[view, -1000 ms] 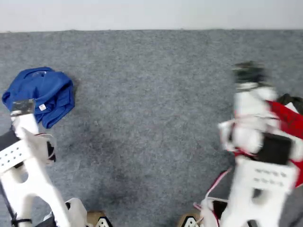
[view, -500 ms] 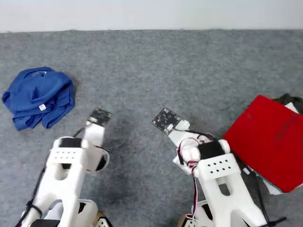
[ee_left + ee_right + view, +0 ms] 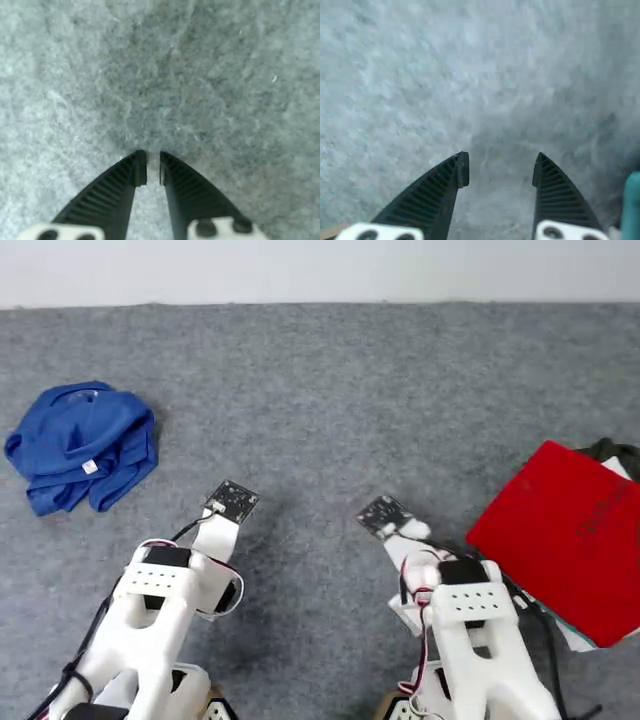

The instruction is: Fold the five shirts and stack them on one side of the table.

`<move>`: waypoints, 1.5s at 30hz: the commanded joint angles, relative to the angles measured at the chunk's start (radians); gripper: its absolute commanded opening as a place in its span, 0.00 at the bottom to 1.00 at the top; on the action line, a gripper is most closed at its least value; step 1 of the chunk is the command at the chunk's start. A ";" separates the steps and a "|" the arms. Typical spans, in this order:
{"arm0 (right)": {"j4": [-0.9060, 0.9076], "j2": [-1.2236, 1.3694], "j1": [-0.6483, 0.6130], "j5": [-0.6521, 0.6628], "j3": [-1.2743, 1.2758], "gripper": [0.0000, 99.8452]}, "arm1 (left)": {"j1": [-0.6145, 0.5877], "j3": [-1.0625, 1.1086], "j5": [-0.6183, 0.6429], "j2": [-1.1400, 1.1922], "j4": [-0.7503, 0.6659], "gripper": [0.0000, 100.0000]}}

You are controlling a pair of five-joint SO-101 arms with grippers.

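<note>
The grey felt-covered table [image 3: 330, 390] takes up most of what I see. Both white arms sit at its near edge, the left arm [image 3: 150, 610] and right arm [image 3: 465, 620] side by side and pointing down at bare felt. A folded red shirt [image 3: 565, 540] lies flat at the right edge on top of other cloth. A crumpled blue shirt [image 3: 80, 445] sits far left, well apart. The right gripper [image 3: 500, 170] is partly open and empty. The left gripper [image 3: 148, 167] is nearly closed, holding nothing.
</note>
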 commanded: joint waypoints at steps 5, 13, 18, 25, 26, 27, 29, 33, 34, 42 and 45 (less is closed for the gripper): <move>-0.019 -0.016 0.225 0.011 0.064 0.21 | 0.081 0.024 -0.012 -0.014 -0.049 0.07; -0.012 -0.016 0.467 0.011 0.066 0.21 | 0.083 0.065 -0.012 -0.014 -0.095 0.07; -0.012 -0.016 0.499 0.012 0.069 0.21 | 0.083 0.065 -0.012 -0.014 -0.095 0.07; -0.015 -0.016 0.496 0.014 0.074 0.21 | 0.083 0.065 -0.012 -0.014 -0.095 0.07; -0.016 -0.016 0.496 0.014 0.074 0.21 | 0.083 0.065 -0.012 -0.014 -0.095 0.07; -0.016 -0.016 0.496 0.012 0.075 0.21 | 0.083 0.065 -0.012 -0.014 -0.095 0.07; -0.016 -0.016 0.496 0.015 0.075 0.21 | 0.083 0.065 -0.012 -0.014 -0.095 0.07; -0.016 -0.016 0.496 0.017 0.075 0.21 | 0.083 0.065 -0.012 -0.014 -0.095 0.07; -0.016 -0.016 0.496 0.017 0.075 0.21 | 0.083 0.065 -0.012 -0.014 -0.095 0.07; -0.027 -0.016 0.450 0.017 0.089 0.21 | 0.083 0.065 -0.012 -0.014 -0.095 0.07; -0.050 -0.016 0.401 0.014 0.110 0.21 | 0.083 0.065 -0.012 -0.014 -0.095 0.07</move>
